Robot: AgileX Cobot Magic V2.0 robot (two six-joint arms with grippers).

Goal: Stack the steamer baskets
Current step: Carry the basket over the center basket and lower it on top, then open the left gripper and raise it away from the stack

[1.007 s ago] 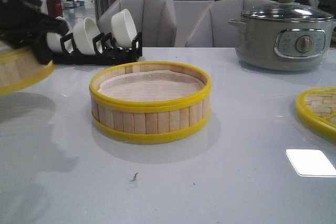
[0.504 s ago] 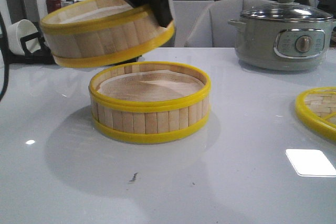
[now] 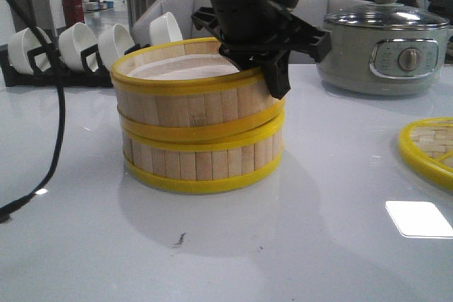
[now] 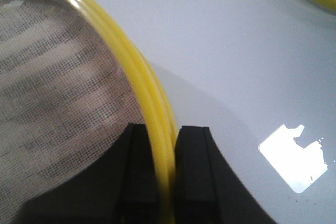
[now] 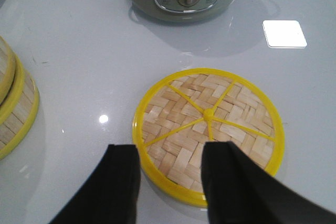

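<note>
- Your left gripper (image 4: 164, 182) is clamped on the right-hand rim of the upper steamer basket (image 3: 191, 100); in the left wrist view its two black fingers (image 4: 139, 171) sit one inside and one outside the yellow rim, pressed against it.
- In the front view the upper steamer basket sits on top of the lower steamer basket (image 3: 202, 160), which stands on the white table (image 3: 318, 231) at centre.
- The upper basket is not square on the lower one: it is tilted, its left side lower and overhanging to the left, its right side raised above the lower basket's top rim. It is not yet fully seated.
- The pale liner (image 4: 58, 93) inside the upper basket is visible, with the slats showing through its mesh.
- Your right gripper (image 5: 170, 182) has its fingers spread apart and holds nothing; it hovers over the near edge of the woven lid (image 5: 210, 124).
- The woven lid lies flat on the table, well to the right of the two baskets, with yellow spokes meeting at a centre knob.
- The grey electric pot (image 3: 382, 44) with its glass lid stands at the far right of the table, behind the woven lid.
- White bowls (image 3: 92, 44) stand on edge in a black rack (image 3: 42, 72) at the far left, behind the baskets.
- A black cable (image 3: 56, 132) hangs down to the table at the left.
</note>
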